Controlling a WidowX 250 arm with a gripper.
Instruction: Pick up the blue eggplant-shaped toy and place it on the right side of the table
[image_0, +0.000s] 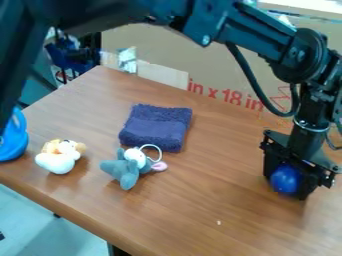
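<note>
- Gripper (288, 182): R side of the worktop (200, 205), pointing down, fingers parted abt. as wide as the blue ball (285, 178) & closed round it.
- Blue ball: btwn the fingers, low over the worktop's R part (can't tell if it touches the wood).
- Folded dark-blue towel (157, 127): nr the far edge, L of the gripper.
- Grey soft toy (127, 169) w/ white ring (159, 153) & pink bit: just on the towel's near side.
- White-and-yellow soft toy (59, 158): nr the near L edge.
- Cardboard (220, 62): behind the far edge.
</note>
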